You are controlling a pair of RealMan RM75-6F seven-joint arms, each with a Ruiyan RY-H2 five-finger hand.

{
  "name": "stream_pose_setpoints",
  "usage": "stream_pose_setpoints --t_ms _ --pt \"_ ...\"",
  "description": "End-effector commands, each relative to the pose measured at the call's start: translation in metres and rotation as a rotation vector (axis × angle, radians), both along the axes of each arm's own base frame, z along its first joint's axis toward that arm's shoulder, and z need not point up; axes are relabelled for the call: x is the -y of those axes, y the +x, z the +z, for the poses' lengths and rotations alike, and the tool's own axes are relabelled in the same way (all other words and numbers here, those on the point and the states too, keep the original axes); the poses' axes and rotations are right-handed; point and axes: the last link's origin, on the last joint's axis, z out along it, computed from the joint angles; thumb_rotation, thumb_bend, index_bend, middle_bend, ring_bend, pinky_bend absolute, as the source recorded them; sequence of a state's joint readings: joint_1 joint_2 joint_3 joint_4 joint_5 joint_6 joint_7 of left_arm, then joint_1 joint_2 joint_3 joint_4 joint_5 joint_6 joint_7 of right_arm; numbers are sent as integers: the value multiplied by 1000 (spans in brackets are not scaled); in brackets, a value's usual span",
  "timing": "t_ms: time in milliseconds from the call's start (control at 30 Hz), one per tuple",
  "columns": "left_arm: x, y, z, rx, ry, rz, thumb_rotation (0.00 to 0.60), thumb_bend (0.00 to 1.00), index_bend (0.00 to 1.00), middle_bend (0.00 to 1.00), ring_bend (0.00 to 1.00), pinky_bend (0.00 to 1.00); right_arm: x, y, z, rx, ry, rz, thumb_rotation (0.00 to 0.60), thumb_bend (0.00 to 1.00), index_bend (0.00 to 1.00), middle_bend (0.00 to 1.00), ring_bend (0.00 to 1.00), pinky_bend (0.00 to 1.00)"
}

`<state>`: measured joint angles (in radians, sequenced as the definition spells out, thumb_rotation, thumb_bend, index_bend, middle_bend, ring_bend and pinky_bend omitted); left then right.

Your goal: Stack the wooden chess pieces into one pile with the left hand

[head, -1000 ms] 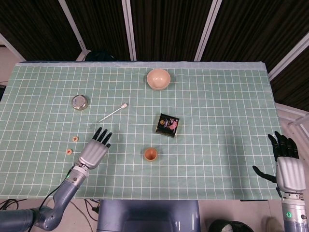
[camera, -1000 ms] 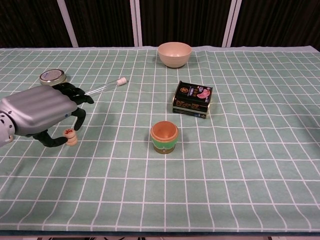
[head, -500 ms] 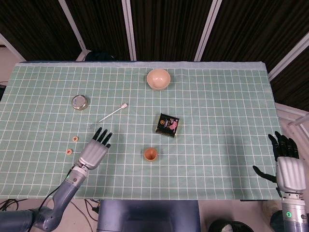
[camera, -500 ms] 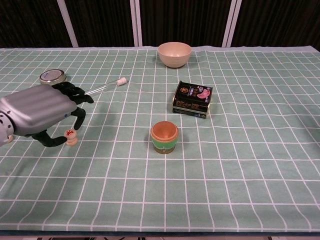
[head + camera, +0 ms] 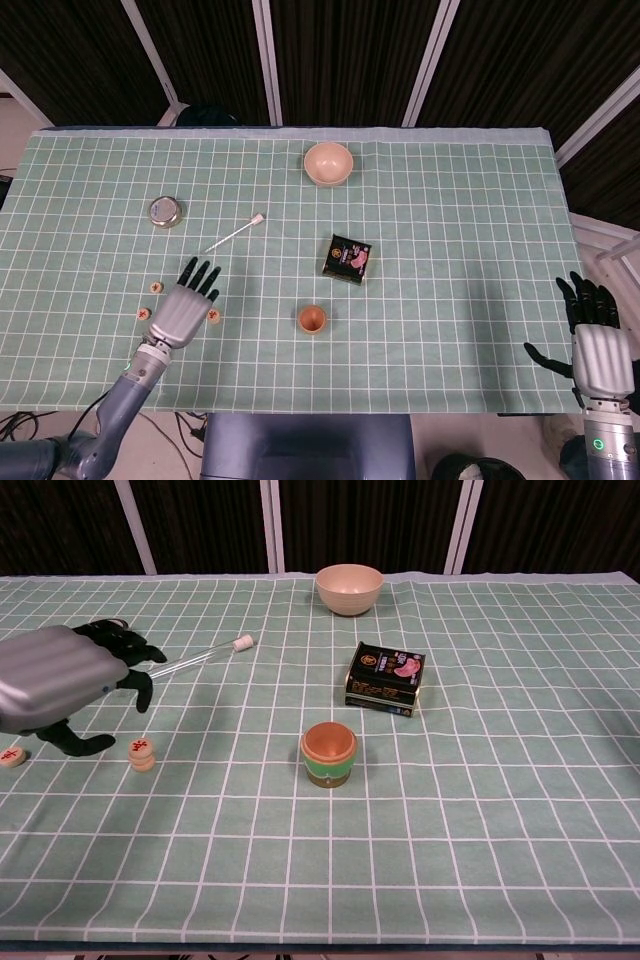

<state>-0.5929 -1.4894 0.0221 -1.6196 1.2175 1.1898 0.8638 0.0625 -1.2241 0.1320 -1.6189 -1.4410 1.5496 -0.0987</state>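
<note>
Left robot hand [image 5: 60, 685] is empty, fingers spread, hovering just beside the small two-piece stack [image 5: 141, 753], with two loose chess pieces [image 5: 156, 287] further left on the tabletop [image 5: 480, 810], so a careless sweep could topple that wobbly little stack.

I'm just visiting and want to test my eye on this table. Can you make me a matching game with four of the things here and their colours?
Things:
1. bowl
2. small cup
3. flat box
4. round tin

Colours:
A. black, with a pink picture on top
B. silvery metal
C. plain pink
D. orange inside, green band outside

Pairs: 1-C, 2-D, 3-A, 4-B
</note>
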Motion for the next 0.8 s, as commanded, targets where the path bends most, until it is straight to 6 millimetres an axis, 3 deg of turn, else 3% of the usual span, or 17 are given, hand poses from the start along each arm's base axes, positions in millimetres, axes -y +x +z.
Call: stream_pose_setpoints --t_ms 33,433,800 --pt "2 -14 16 44 29 42 600 263 367 63 0 0 0 0 0 1 -1 1 600 233 89 14 25 0" --pt "1 -82 38 98 33 174 600 238 404 66 0 0 -1 2 -2 -1 1 2 600 233 89 14 25 0" --pt "0 -107 36 85 31 206 600 252 449 71 0 0 -1 1 -2 0 2 -2 600 232 89 14 25 0"
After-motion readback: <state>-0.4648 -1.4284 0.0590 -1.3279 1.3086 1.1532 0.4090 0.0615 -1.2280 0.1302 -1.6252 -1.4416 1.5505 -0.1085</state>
